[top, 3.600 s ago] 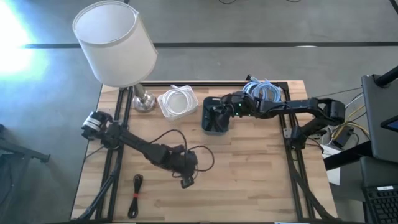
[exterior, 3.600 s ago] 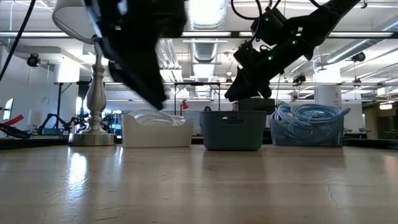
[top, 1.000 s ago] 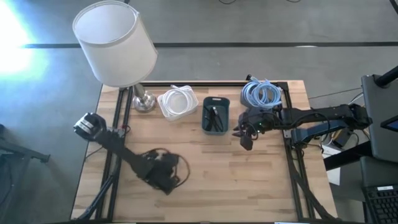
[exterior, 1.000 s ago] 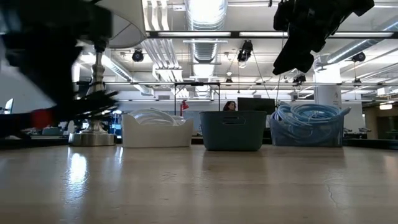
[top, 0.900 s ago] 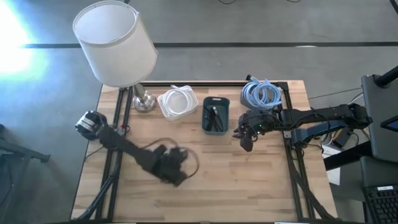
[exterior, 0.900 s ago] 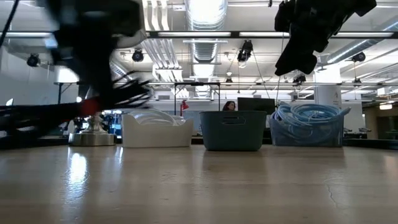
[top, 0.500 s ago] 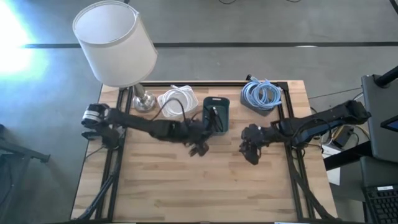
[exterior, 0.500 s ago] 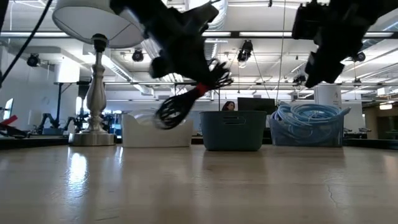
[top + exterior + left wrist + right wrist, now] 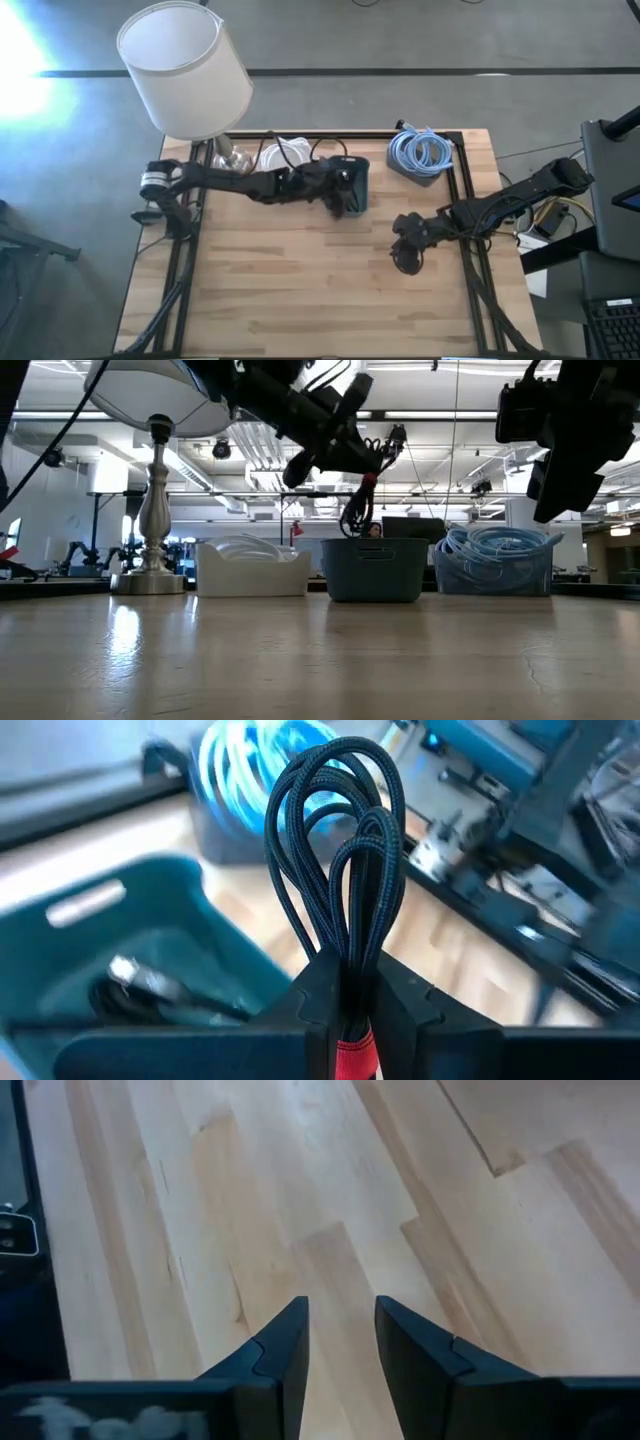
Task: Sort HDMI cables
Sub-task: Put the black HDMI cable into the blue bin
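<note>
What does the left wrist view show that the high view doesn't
Only the left wrist view: the left tool shut on a black braided cable bundle with a red band, and another black cable lying inside the teal bin. Only the high view: the lamp, the white cable coils, and the right tool empty over bare wood. Both: the teal bin and the light-blue cable coils.

We see a black braided HDMI cable bundle (image 9: 345, 870), folded into loops with a red band at its base, hanging above the teal bin (image 9: 358, 190), where another dark cable (image 9: 150, 992) already lies. Light-blue coils (image 9: 420, 152) fill one container; white coils (image 9: 283, 155) sit in another.
</note>
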